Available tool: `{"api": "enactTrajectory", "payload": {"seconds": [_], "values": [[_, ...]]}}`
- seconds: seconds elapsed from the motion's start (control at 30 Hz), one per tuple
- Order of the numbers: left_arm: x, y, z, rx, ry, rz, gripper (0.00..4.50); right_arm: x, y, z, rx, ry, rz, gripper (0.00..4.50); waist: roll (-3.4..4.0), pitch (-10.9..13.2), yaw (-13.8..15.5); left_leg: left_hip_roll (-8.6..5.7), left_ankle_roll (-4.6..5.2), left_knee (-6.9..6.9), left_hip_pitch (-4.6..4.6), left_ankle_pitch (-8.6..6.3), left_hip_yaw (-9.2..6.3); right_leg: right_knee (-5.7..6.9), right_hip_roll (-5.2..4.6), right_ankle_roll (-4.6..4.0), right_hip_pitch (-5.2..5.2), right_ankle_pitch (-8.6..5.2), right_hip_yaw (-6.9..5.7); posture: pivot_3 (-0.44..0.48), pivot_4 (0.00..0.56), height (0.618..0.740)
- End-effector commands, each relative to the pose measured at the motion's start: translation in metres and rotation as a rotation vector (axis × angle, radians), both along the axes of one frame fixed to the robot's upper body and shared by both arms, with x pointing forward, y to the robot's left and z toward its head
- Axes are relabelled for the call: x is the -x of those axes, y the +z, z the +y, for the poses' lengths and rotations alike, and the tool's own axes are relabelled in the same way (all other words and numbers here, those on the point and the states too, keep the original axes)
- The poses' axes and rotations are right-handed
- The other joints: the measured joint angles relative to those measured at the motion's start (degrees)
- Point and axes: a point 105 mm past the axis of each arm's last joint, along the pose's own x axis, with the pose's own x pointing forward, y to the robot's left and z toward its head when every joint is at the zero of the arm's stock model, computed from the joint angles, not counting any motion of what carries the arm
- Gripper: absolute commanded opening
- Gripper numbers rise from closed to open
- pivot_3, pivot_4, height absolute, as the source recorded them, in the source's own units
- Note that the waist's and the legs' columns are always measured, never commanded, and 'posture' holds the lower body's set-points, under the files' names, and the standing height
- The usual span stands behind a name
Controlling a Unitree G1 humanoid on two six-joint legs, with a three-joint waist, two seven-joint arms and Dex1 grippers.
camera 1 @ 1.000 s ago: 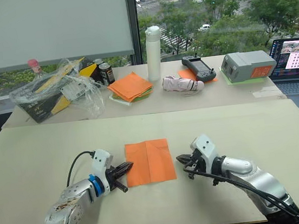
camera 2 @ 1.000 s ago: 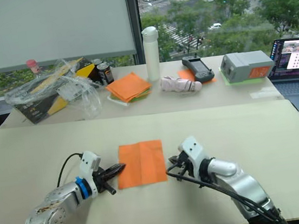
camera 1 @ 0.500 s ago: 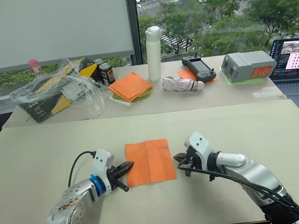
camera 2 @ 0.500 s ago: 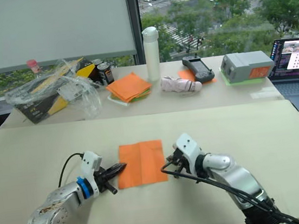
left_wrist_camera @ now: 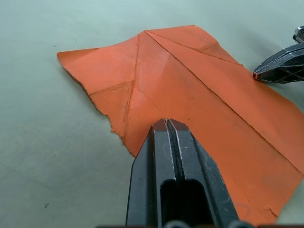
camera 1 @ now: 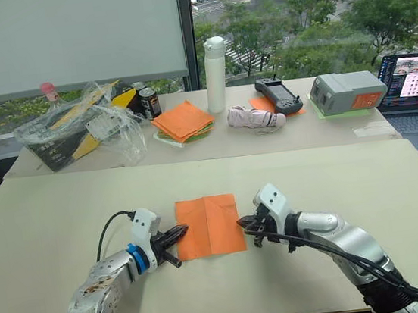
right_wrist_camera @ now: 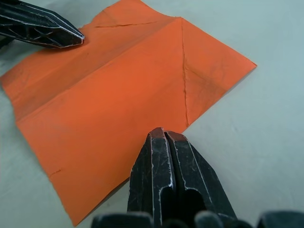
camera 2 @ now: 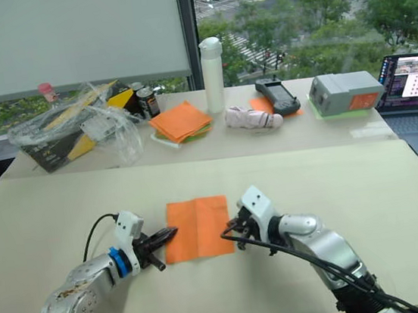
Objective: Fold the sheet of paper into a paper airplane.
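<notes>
- Sheet of paper (camera 1: pixel 209 226): flat on the near table (camera 1: pixel 63 212), centre, crease lines across it.
- Left gripper (camera 1: pixel 182 231): fingers pressed together, tip on the sheet's left edge, nothing between them.
- Right gripper (camera 1: pixel 241 223): clenched, tip at the sheet's right edge.
- Wrist views show ragged sheet edges.
- Far table: plastic bag (camera 1: pixel 83 122) holding a yellow-black box; paper stack (camera 1: pixel 183 121); white bottle (camera 1: pixel 214 64); laptop (camera 1: pixel 417 93) far right. No legible writing.

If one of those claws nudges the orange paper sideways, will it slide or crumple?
The sheet of paper looks thin and creased, humped along its centre fold, so it would probably buckle rather than slide stiffly. It seems very light, likely skidding on the smooth table. Its ragged edge by the left claw might tear further.
</notes>
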Motion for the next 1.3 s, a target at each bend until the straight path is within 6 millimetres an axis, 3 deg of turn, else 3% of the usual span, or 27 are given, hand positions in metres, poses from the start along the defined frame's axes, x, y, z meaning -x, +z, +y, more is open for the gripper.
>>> {"api": "enactTrajectory", "payload": {"seconds": [0.03,0.4,0.73,1.0,1.3], "values": [[0.001,-0.005,0.0,-0.013,0.002,0.016,0.0,-0.002,0.015,0.002,-0.042,0.008,-0.037,0.03,0.0,0.0,0.0,0.0,0.0,0.0,0.0,0.0,0.0,0.0,0.0,0.0,0.0,0.0,0.0,0.0,0.15,0.74],[0.001,-0.005,-0.002,-0.009,-0.003,0.015,0.0,-0.034,0.018,-0.012,0.055,-0.115,-0.152,0.03,0.0,0.0,0.0,0.0,0.0,0.0,0.0,0.0,0.0,0.01,0.0,0.0,0.0,0.0,0.0,0.0,0.15,0.74],[0.002,-0.003,-0.002,-0.01,0.0,0.011,0.0,-0.058,0.014,-0.01,0.115,-0.172,-0.2,0.03,0.01,0.0,-0.1,0.0,-0.01,0.0,0.01,0.01,0.0,0.03,0.0,0.0,-0.01,0.0,0.0,0.0,0.15,0.74],[0.003,-0.003,-0.001,-0.012,0.01,0.011,0.0,-0.052,0.018,0.01,0.066,-0.075,-0.173,0.03,0.01,0.0,-0.2,0.0,-0.01,0.0,0.03,0.01,0.0,0.05,0.0,0.0,-0.01,0.0,0.0,0.0,0.15,0.74],[0.004,-0.004,-0.001,-0.012,0.016,0.012,0.0,-0.051,0.023,0.011,0.038,-0.069,-0.171,0.03,0.01,0.0,-0.2,0.0,-0.01,0.0,0.03,0.01,-0.01,0.06,0.0,0.0,-0.01,0.0,0.0,0.0,0.15,0.74]]}}
